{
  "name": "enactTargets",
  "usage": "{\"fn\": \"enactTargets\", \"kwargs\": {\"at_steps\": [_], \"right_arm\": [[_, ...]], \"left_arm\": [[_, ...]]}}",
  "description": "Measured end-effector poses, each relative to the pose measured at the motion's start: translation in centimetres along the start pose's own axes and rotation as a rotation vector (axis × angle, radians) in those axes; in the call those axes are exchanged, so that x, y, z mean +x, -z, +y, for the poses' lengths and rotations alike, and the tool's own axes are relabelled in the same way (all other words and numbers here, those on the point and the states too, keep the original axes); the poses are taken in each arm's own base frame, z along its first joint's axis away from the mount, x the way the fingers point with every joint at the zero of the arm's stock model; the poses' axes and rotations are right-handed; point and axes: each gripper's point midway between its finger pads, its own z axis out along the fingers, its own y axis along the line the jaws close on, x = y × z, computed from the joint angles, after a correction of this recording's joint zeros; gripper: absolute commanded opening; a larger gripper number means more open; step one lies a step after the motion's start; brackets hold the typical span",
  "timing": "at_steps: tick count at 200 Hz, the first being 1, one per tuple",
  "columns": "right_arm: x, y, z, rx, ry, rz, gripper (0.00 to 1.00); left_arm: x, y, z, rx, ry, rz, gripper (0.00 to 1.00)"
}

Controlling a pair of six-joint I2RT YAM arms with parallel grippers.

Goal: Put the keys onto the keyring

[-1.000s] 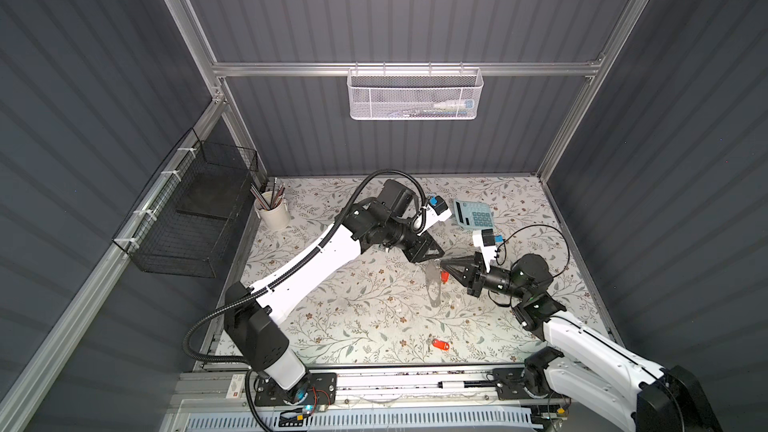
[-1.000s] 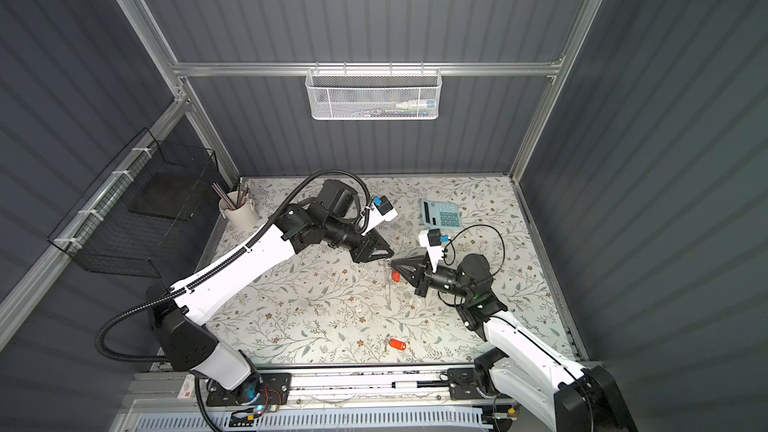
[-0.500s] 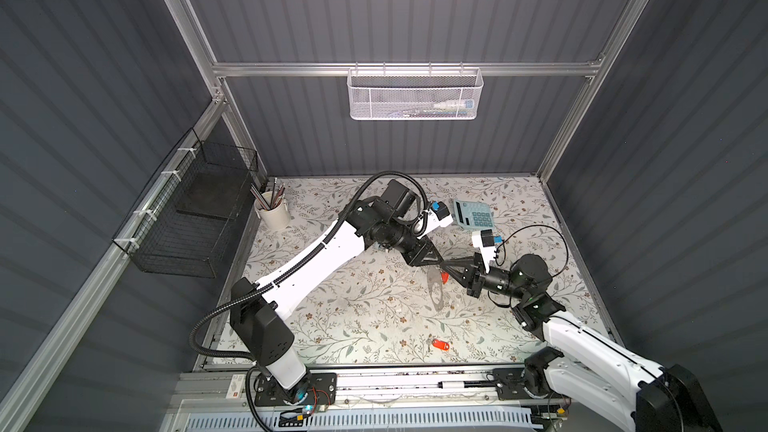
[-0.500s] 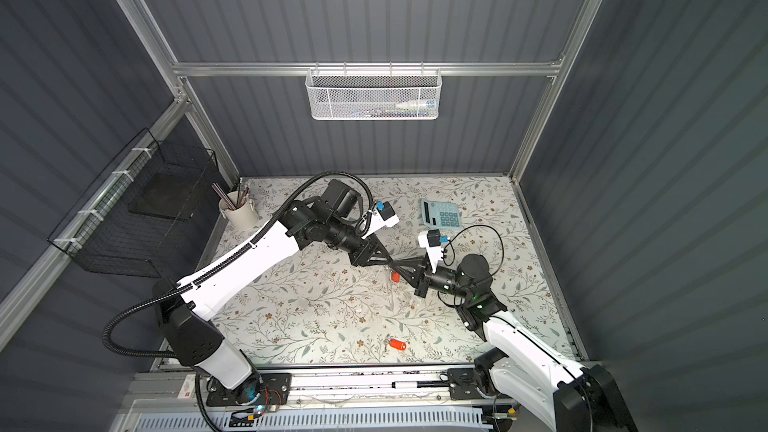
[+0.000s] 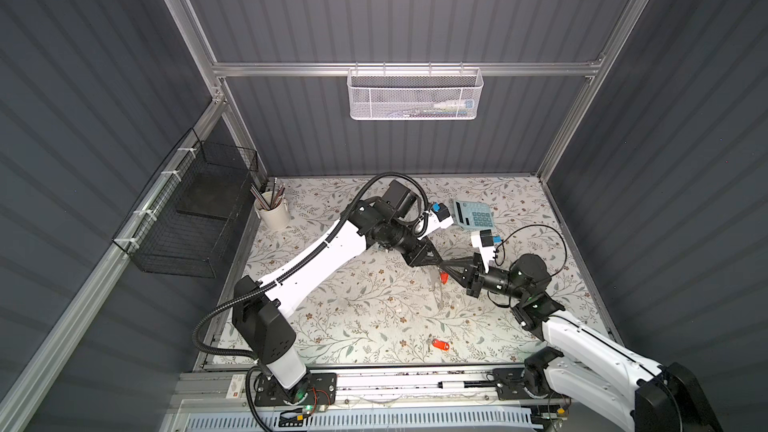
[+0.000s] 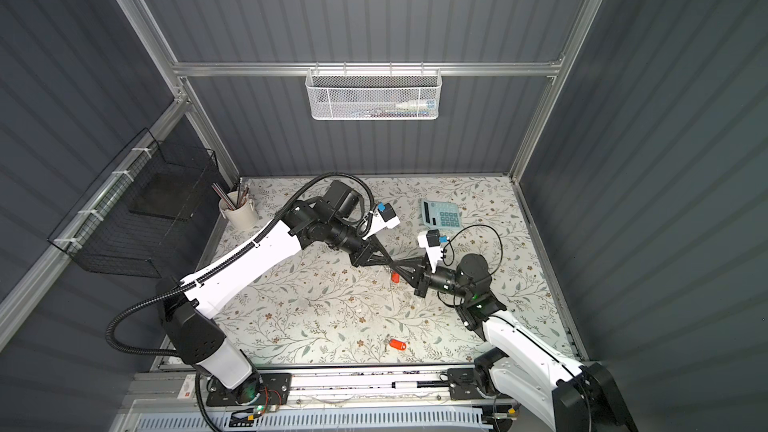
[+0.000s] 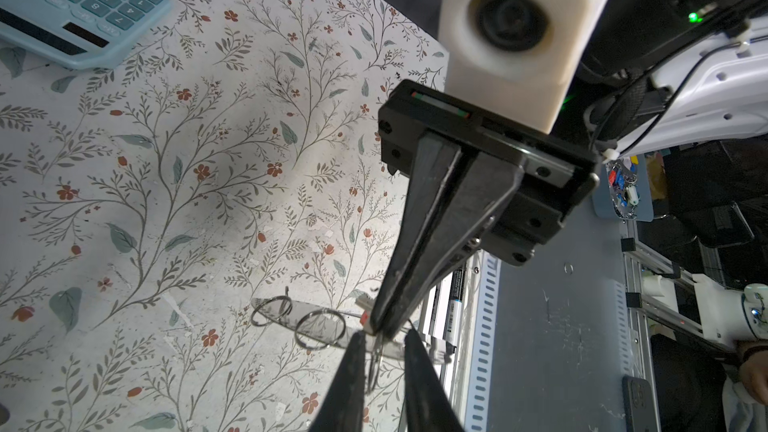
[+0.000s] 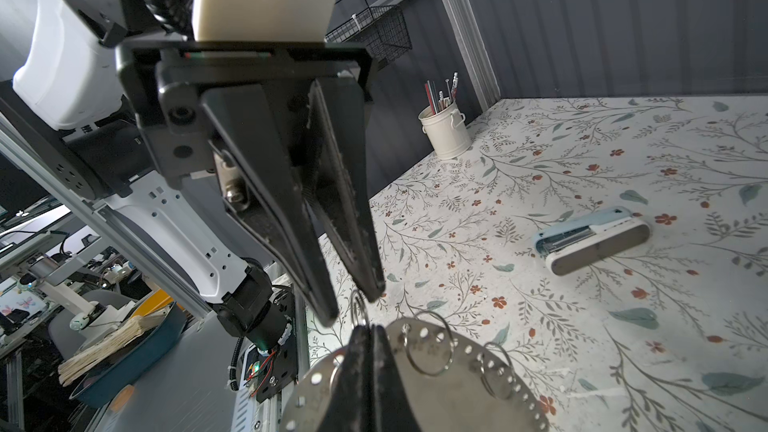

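Note:
My right gripper (image 8: 371, 331) is shut on the rim of the keyring (image 8: 436, 392), a gray plate with holes that carries a few wire rings and hangs above the table. My left gripper (image 7: 384, 336) meets it tip to tip in both top views (image 5: 443, 263). Its fingers are slightly apart and straddle a small wire ring (image 8: 358, 305) at the plate's edge. One red-orange key (image 5: 443, 278) hangs right by the right gripper's tips (image 6: 400, 268); I cannot tell how it is attached. The other key (image 5: 440, 344) lies on the table near the front edge.
A pale blue calculator (image 5: 473, 213) lies at the back right. A stapler (image 8: 594, 238) lies under the left arm, and a cream pencil cup (image 5: 272, 214) stands at the back left. A black wire basket (image 5: 187, 218) hangs on the left wall.
My left gripper has moved toward the right gripper, and its tips now reach the plate's edge. Its fingers have narrowed. The right arm has stayed still, but the plate has swung and turned more edge-on.

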Motion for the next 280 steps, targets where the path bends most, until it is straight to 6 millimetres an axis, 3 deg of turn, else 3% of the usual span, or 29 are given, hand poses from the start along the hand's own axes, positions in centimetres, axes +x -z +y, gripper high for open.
{"fn": "enactTargets", "kwargs": {"at_steps": [63, 161, 177, 199, 239, 280], "right_arm": [[0.0, 0.0, 0.0, 0.001, -0.001, 0.000, 0.00], [0.9, 0.2, -0.2, 0.012, -0.013, 0.017, 0.00], [0.8, 0.3, -0.3, 0.023, -0.014, 0.013, 0.21], [0.1, 0.6, -0.4, 0.052, 0.018, -0.022, 0.33], [-2.1, 2.2, -0.6, 0.154, 0.093, -0.134, 0.48], [-2.1, 2.8, -1.9, 0.231, 0.084, -0.161, 0.50]], "left_arm": [[0.2, -0.2, 0.1, 0.009, 0.005, 0.006, 0.04], [1.0, -0.8, 0.1, 0.036, 0.020, 0.018, 0.00], [0.9, -0.9, 0.2, 0.033, 0.015, 0.008, 0.00], [1.5, -1.0, 0.5, 0.012, 0.017, -0.003, 0.00], [2.0, -0.7, 0.8, -0.034, 0.012, -0.098, 0.00], [2.3, 0.6, -0.2, -0.073, -0.031, -0.292, 0.00]]}}
